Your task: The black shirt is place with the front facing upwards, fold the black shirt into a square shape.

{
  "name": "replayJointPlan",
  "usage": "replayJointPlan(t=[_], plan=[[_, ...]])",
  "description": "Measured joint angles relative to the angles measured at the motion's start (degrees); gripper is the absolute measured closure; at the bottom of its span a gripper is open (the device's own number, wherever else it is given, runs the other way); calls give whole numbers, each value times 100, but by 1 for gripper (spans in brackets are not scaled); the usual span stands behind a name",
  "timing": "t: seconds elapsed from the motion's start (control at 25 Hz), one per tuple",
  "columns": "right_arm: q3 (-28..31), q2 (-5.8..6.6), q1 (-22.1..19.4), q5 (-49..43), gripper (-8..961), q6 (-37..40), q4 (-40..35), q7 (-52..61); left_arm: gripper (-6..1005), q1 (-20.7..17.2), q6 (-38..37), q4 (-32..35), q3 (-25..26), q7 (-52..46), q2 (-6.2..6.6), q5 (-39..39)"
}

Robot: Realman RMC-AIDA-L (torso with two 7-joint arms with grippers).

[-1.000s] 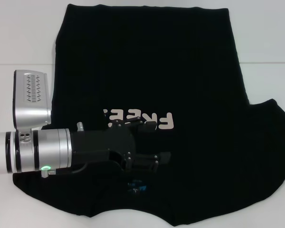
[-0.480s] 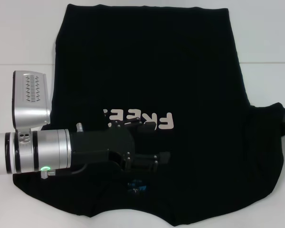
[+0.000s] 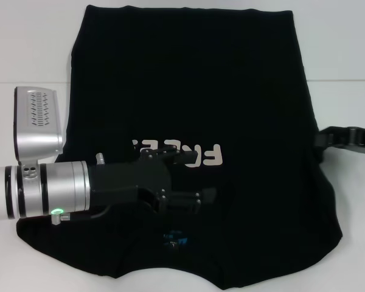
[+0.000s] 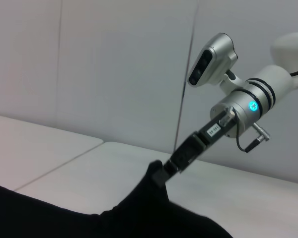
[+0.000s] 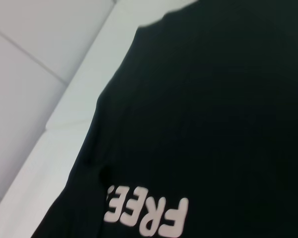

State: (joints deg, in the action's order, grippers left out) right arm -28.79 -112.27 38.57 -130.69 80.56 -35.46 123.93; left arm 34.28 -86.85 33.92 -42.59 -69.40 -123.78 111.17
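The left gripper (image 3: 207,198) is seen in the head view low over the chest of the black shirt (image 3: 188,91), just below the off-white lettering (image 3: 198,155) and above the small blue neck label (image 3: 175,238); its black fingers lie against black cloth, and whether they are parted or closed cannot be told. The silver forearm behind it enters from the robot's left side. The right gripper (image 3: 326,139) is found at the shirt's right edge, level with the lettering, where the sleeve is gathered in against the body of the garment. In the left wrist view this right gripper (image 4: 159,174) is shown with its fingers closed on a raised peak of the black shirt (image 4: 139,213), the cloth being lifted off the white table (image 4: 114,163) at that point. The shirt is spread front up across the table (image 3: 30,55), its hem at the far side and its collar nearest the robot, so that the lettering reads upside down from the head camera. In the right wrist view the lettering (image 5: 149,214) and a broad stretch of the black shirt (image 5: 213,99) are seen from above, with the table (image 5: 49,89) visible beside it.
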Motion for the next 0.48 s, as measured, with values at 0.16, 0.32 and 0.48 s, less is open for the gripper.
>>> replayJointPlan(t=[0.16, 0.32, 0.48], plan=[[-712, -97, 223, -15, 937, -264, 43, 184, 109, -12, 19, 3, 77, -2, 10, 0], [-1484, -175, 419, -60, 936, -399, 47, 415, 109, -17, 20, 2, 187, -3, 19, -12], [-1756, -220, 526, -133, 866, -557, 47, 653, 109, -39, 23, 0, 238, -3, 32, -66]])
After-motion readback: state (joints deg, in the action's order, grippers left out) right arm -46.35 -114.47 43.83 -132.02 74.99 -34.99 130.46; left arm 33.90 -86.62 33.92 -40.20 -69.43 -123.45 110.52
